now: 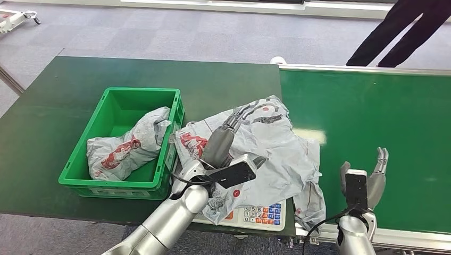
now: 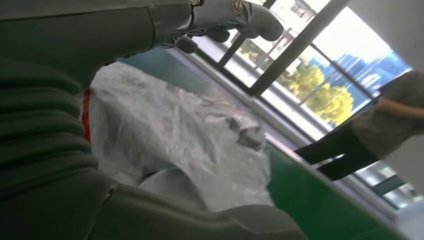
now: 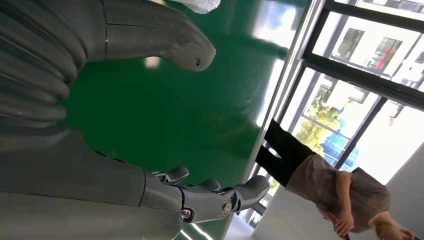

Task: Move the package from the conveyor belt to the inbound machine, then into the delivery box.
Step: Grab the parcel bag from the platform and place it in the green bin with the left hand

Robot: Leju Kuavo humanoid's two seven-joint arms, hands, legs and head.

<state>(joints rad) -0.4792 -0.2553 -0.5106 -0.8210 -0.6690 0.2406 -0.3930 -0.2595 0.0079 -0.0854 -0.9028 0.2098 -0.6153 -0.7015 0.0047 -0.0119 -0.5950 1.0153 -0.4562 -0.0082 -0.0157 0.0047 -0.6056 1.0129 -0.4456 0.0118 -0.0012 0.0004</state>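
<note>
1. Nearest the camera in the head view, the silver left arm rises from the lower edge and hides part of the inbound machine; only a strip of that machine's white face and its coloured keypad peek out from under the package.
2. Spread across the machine lies the package, a large crumpled grey-white plastic mailer with red and dark print. It covers most of the machine, and its right side droops onto the conveyor belt.
3. Moving fast over the package, the left hand has its fingers stretched out along the plastic, towards the package's far end. Whether those fingers pinch any plastic cannot be told; the wrist view shows them extended over the wrinkled film.
4. Right of the package, the right hand stands upright over the belt, fingers apart, palm empty and clear of the plastic.
5. Left of the package, just beside the machine, sits the green delivery box, its near wall clear of the left arm. A second grey bag with red print lies inside it, slumped against the box's floor and right wall.
6. Beyond the belt's far rail, a person in dark trousers stands cut off by the frame's top edge.
</note>
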